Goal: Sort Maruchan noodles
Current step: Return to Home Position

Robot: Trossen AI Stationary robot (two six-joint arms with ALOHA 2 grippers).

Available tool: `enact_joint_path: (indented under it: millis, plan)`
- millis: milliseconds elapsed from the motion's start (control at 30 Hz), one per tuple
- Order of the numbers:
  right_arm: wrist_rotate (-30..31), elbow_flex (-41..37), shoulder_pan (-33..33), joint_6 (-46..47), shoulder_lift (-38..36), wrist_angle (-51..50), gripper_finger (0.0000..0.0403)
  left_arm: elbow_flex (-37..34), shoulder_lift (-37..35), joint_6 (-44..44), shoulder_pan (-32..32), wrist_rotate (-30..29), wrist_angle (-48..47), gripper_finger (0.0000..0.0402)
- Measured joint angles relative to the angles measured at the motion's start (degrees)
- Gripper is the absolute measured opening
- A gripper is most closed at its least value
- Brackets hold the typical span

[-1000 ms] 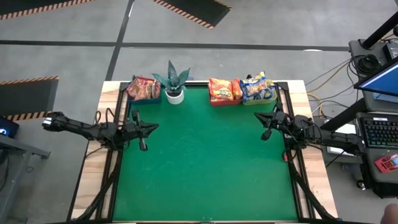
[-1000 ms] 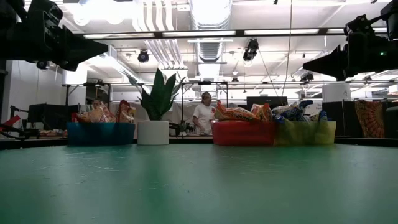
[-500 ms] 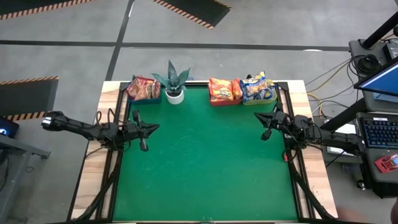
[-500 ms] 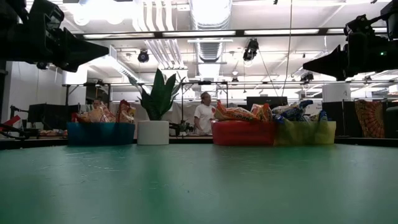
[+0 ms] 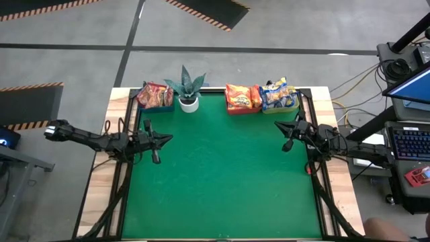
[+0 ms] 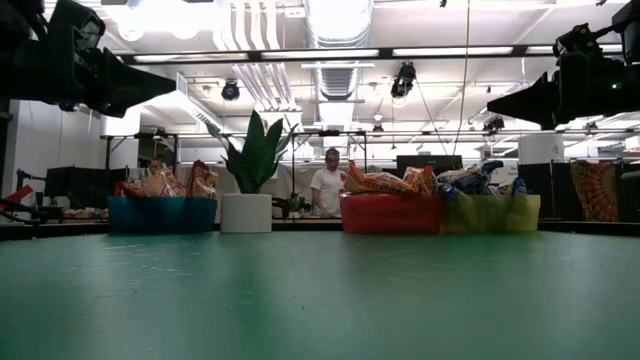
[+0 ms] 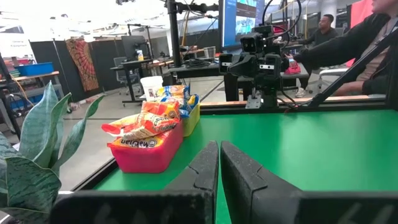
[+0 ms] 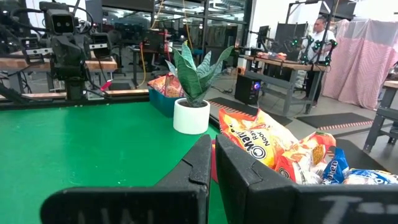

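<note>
The Maruchan noodle packets lie in three bins along the table's far edge: red/maroon ones in the blue bin (image 5: 155, 97), orange ones in the red bin (image 5: 242, 98), blue-and-yellow ones in the yellow-green bin (image 5: 279, 98). My left gripper (image 5: 166, 137) hovers over the table's left side, shut, holding nothing. My right gripper (image 5: 281, 126) hovers over the right side, just near of the yellow-green bin, shut and empty. The left wrist view shows the red bin (image 7: 147, 146) with orange packets; the right wrist view shows orange packets (image 8: 261, 140) close by.
A potted plant in a white pot (image 5: 188, 89) stands at the far edge between the blue and red bins. The green mat (image 5: 222, 175) stretches between both arms. A person (image 6: 326, 185) stands in the room beyond the far edge, and others sit beyond the right side.
</note>
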Motion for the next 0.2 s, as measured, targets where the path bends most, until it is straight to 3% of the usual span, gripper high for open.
enact_joint_path:
  millis: [200]
  plan:
    - [0.0,0.0,0.0,0.0,0.0,0.0,0.0013,0.0,0.4,0.0,0.0,0.0,0.0,0.0000]
